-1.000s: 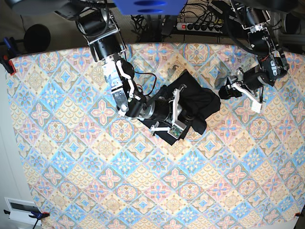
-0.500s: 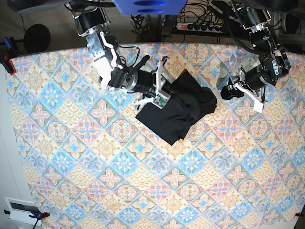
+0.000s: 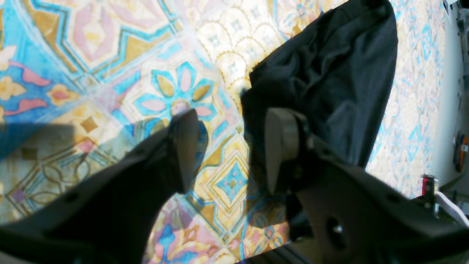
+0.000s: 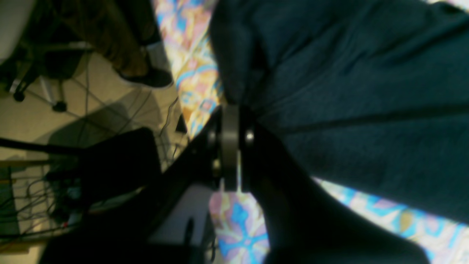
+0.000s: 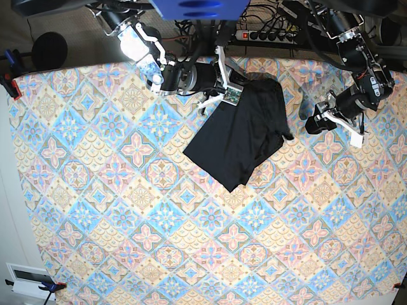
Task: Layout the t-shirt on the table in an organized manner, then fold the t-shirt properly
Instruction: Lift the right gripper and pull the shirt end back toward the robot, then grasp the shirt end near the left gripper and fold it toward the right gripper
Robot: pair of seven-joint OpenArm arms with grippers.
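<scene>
The black t-shirt (image 5: 245, 133) lies partly spread on the table (image 5: 127, 210), running from a lower left corner up toward the far edge. My right gripper (image 5: 236, 81) is shut on the t-shirt's upper edge near that far edge. In the right wrist view the fabric (image 4: 348, 110) stretches in taut creases away from the closed right gripper (image 4: 231, 110). My left gripper (image 5: 313, 122) stands open just right of the shirt. Seen from the left wrist, the left gripper (image 3: 229, 146) hovers over the patterned cloth with nothing between its fingers, and the t-shirt (image 3: 329, 73) lies just beyond its right finger (image 3: 278, 146).
A power strip (image 5: 267, 35) and cables lie beyond the table's far edge. A red clamp (image 5: 9, 82) grips the left edge. A white device (image 5: 28, 279) sits off the near left corner. A shoe (image 4: 146, 77) and chair legs stand on the floor.
My right gripper has carried the shirt's edge up and toward the far edge, pulling the bunched fabric into a longer, flatter shape. The left gripper has drifted slightly right, still open.
</scene>
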